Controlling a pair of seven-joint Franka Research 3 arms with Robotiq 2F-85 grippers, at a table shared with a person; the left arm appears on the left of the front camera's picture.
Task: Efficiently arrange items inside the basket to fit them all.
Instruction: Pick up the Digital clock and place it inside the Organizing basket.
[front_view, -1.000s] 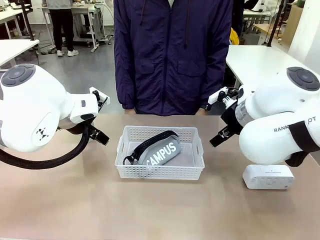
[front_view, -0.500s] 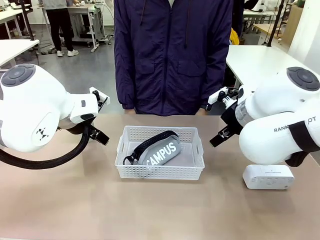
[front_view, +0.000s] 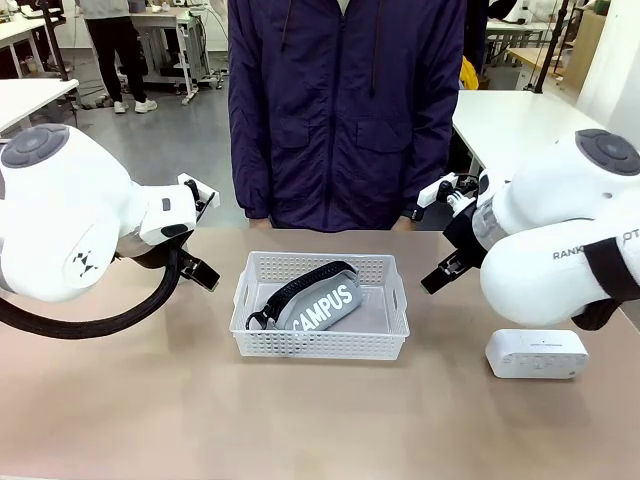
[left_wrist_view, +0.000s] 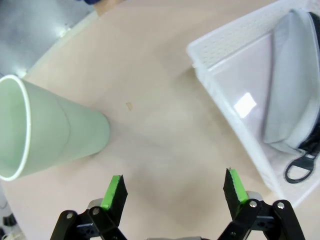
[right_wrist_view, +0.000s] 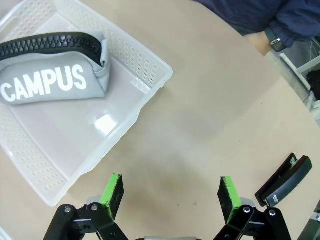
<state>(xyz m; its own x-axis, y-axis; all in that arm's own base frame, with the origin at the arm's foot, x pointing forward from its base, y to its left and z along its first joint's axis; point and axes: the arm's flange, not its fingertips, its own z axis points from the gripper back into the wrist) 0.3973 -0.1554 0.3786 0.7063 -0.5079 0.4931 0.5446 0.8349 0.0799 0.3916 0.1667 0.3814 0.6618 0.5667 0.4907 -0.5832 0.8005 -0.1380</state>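
We judged the box (front_view: 537, 353), nearest us, the next bulky piece to load: it would fit best flat beside the pouch (front_view: 318, 303), which lay diagonally in the basket (front_view: 320, 345) and wanted squaring first. The cup (left_wrist_view: 50, 130) and device (right_wrist_view: 285, 181) waited outside it. The left gripper (left_wrist_view: 175, 177) and right gripper (right_wrist_view: 171, 180) both hung with fingers wide apart, holding and touching nothing.

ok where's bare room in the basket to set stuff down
Bare floor in the basket between the pouch and its right end wall. Near left corner is crowded by the strap ring. Table in front of it is bare too.
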